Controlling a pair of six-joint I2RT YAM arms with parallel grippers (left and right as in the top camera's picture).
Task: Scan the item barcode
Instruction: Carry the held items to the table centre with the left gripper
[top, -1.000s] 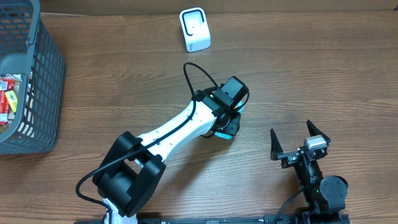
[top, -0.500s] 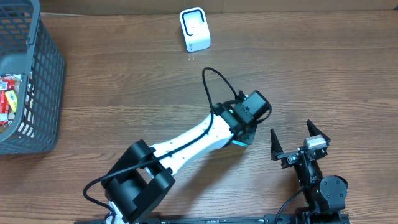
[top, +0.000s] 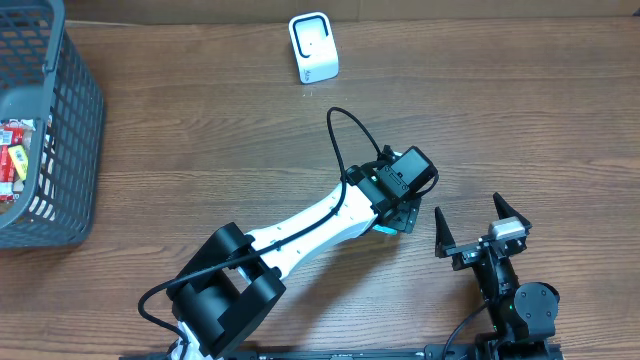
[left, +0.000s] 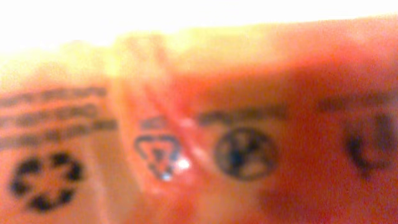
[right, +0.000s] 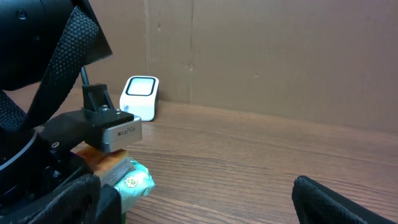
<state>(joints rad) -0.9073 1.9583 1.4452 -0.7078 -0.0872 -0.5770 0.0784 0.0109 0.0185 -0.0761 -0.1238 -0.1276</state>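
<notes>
The item, a small orange and teal snack packet (top: 385, 229), is above the table right of centre, mostly hidden under my left gripper (top: 400, 207). In the right wrist view the packet (right: 124, 175) is off the wood, between the left fingers (right: 115, 130). The left jaws stand spread around the packet, so that gripper is open. The left wrist view is filled by the blurred orange wrapper (left: 199, 124) with recycling marks, and no barcode shows. The white scanner (top: 313, 47) stands at the back (right: 140, 94). My right gripper (top: 468, 212) is open and empty, to the right of the packet (right: 205, 202).
A grey mesh basket (top: 60, 150) with several snack packets stands at the left edge. A cardboard wall (right: 280, 56) closes the back of the table. The left arm (top: 300, 235) stretches diagonally across the middle.
My left arm swung right with the packet, then stopped beside the right gripper. Its jaws have since spread wider around the packet. The right arm has not moved.
</notes>
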